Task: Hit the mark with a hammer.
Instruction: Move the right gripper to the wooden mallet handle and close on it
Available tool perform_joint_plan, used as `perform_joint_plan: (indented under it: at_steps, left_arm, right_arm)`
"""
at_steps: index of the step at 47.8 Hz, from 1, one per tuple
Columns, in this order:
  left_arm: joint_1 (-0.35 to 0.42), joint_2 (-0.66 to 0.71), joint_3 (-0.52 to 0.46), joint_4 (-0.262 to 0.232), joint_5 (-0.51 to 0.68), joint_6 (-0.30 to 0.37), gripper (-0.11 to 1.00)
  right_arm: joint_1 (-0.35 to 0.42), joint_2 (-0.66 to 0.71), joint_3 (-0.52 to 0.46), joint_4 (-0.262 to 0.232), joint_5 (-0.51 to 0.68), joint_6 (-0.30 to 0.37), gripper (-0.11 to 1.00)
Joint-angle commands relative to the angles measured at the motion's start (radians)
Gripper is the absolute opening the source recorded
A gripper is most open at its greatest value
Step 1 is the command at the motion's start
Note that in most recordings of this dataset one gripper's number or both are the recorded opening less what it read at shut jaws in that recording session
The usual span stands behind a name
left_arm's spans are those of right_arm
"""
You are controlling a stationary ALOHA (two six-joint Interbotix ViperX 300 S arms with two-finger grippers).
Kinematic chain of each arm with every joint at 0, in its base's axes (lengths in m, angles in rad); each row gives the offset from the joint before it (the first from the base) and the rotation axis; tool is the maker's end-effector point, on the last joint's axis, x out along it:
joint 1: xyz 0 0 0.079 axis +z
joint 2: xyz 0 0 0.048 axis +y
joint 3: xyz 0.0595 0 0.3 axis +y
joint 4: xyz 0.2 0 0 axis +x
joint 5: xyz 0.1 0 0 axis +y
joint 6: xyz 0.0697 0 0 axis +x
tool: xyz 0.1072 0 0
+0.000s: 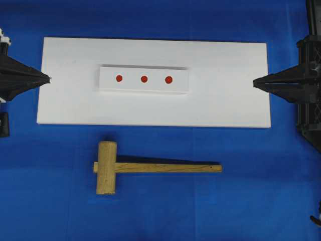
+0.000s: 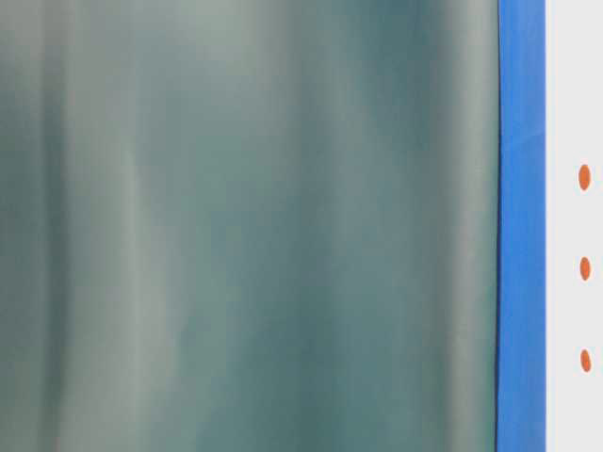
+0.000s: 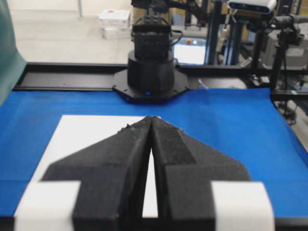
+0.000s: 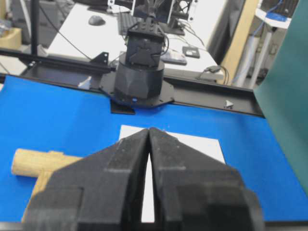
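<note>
Wooden hammer (image 1: 150, 167) lies flat on your blue bench (image 1: 251, 201) overhead, near side of the white board (image 1: 225, 100), head left, untouched. Left wrist view: left gripper (image 3: 152, 118) jaws pressed together. Right wrist view: right gripper (image 4: 150, 129) jaws likewise pressed together, hammer at left.

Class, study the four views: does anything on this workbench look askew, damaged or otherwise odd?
Nothing looks damaged or spilled. The hammer lies flat on the blue cloth, square to the white board. Only the table-level view is odd: a blurred green sheet fills most of it.
</note>
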Motion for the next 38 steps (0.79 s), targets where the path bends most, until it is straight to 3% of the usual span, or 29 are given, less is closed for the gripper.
perform_joint_plan:
  at_steps: [1,11,25,30,38]
  left_arm:
    - [-0.012,0.003,-0.023,-0.009,0.005,0.0,0.0]
    - [-0.012,-0.002,-0.021,-0.009,0.011,0.0,0.0]
    - [-0.011,-0.002,-0.018,-0.011,0.028,-0.002,0.0]
    - [-0.011,-0.002,-0.017,-0.011,0.029,-0.002,0.0]
    - [-0.009,-0.002,-0.014,-0.009,0.029,-0.002,0.0]
  right_arm:
    - [0.002,0.017,-0.023,-0.002,-0.002,0.005,0.0]
    - [0.077,0.107,-0.098,0.005,0.081,0.057,-0.06]
    - [0.195,0.307,-0.15,0.029,0.005,0.107,-0.02]
    - [0.216,0.394,-0.169,0.048,-0.029,0.144,0.09]
    - [0.242,0.557,-0.238,0.091,-0.034,0.179,0.52]
